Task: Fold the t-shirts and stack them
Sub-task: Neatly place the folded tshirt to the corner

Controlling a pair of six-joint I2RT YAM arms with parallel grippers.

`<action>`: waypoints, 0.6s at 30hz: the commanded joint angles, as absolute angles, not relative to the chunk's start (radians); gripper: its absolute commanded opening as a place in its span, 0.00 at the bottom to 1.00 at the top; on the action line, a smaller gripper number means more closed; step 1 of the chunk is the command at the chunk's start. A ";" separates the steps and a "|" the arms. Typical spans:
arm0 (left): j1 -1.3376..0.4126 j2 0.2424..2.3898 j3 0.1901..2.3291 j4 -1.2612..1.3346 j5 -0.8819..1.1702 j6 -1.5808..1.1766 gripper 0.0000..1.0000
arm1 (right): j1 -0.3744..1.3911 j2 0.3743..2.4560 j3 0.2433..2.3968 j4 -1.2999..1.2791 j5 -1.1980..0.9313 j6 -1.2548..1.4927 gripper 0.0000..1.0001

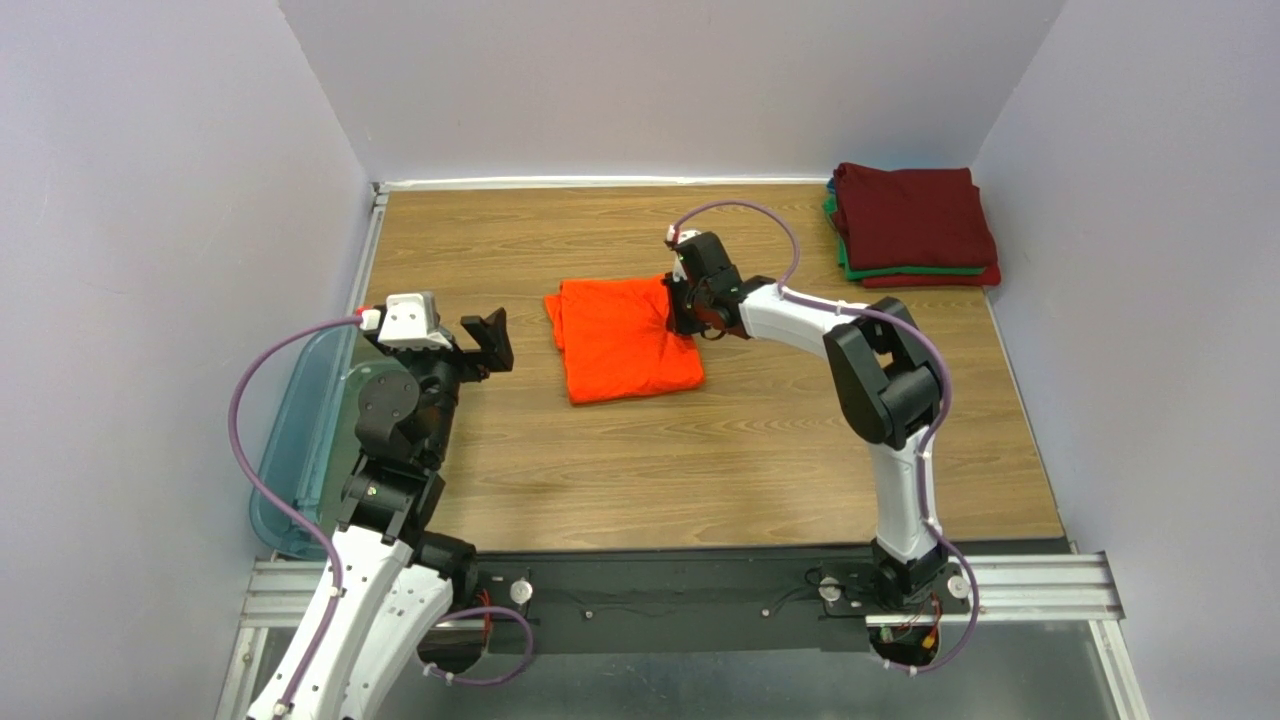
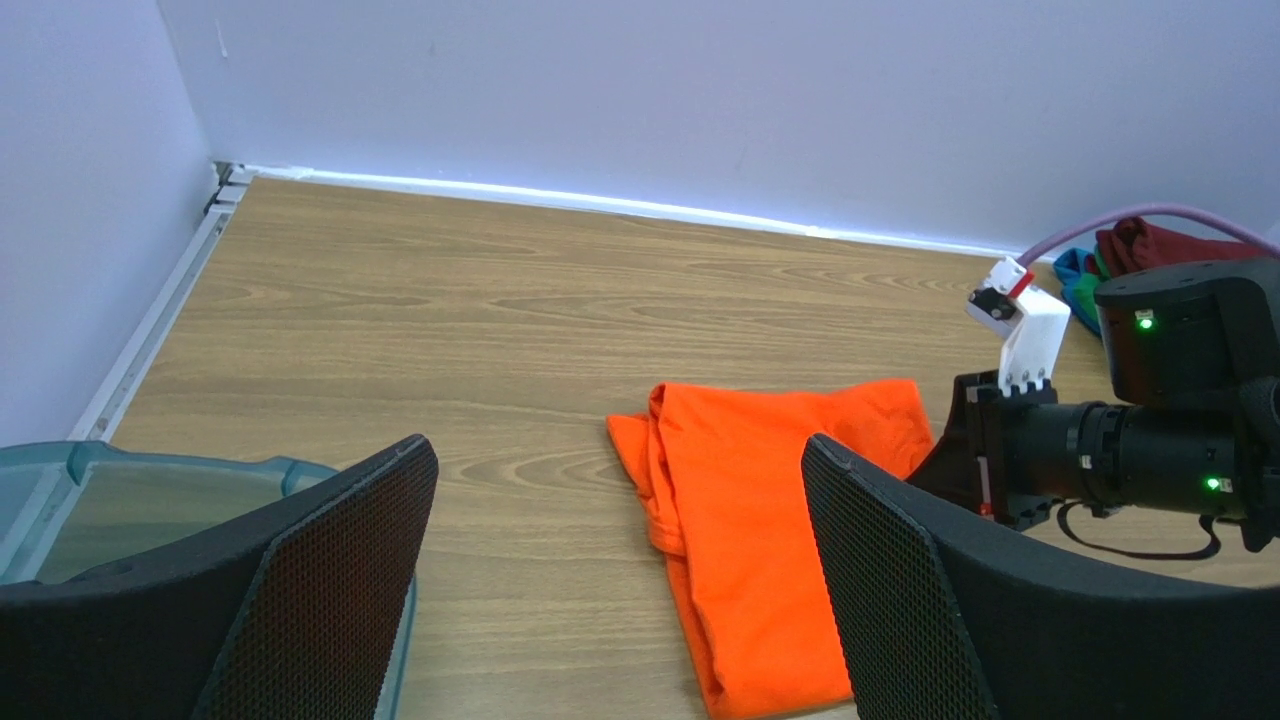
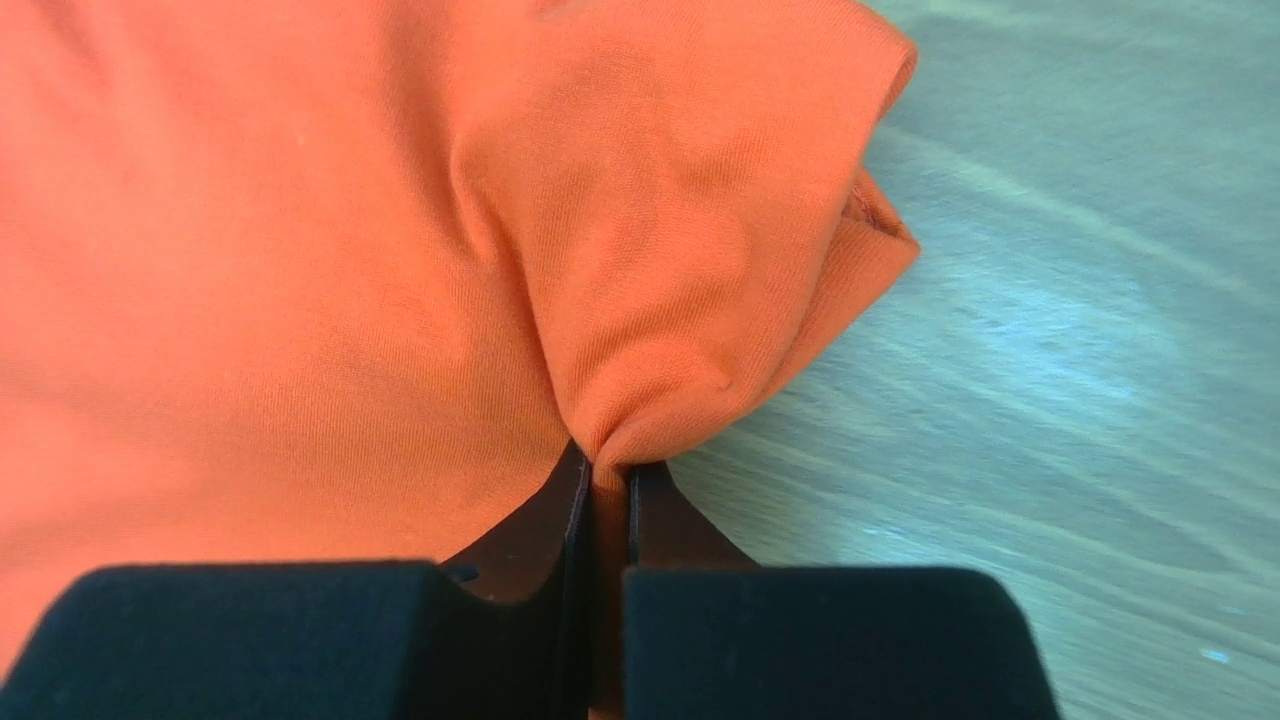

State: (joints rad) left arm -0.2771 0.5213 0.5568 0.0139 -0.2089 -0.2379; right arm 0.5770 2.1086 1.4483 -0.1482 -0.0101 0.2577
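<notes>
The bright orange t-shirt (image 1: 619,345) lies folded into a rough rectangle at the middle of the wooden table; it also shows in the left wrist view (image 2: 774,533) and fills the right wrist view (image 3: 301,270). My right gripper (image 1: 684,312) is shut on a pinched fold at the shirt's far right corner (image 3: 601,465). My left gripper (image 1: 492,342) is open and empty, left of the shirt; its wide-apart fingers (image 2: 323,585) frame the shirt. A stack of folded tees, dark maroon on top (image 1: 912,218) with green and red beneath, sits at the far right corner.
A translucent blue-grey plastic bin (image 1: 298,450) stands at the table's left edge beside the left arm, also in the left wrist view (image 2: 135,503). Pale walls enclose the table on three sides. The metal rail with the arm bases (image 1: 676,588) runs along the near edge.
</notes>
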 commanded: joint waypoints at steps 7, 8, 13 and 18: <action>-0.281 0.505 0.545 0.034 -0.230 -0.212 0.98 | 0.583 2.005 1.431 -0.179 0.372 -0.083 0.01; -0.281 0.500 0.543 0.034 -0.235 -0.207 0.98 | 0.581 2.002 1.433 -0.179 0.405 -0.106 0.01; -0.281 0.489 0.534 0.038 -0.247 -0.204 0.98 | 0.528 1.977 1.450 -0.179 0.476 -0.196 0.01; -0.281 0.489 0.534 0.041 -0.248 -0.198 0.98 | 0.476 1.971 1.483 -0.178 0.515 -0.271 0.01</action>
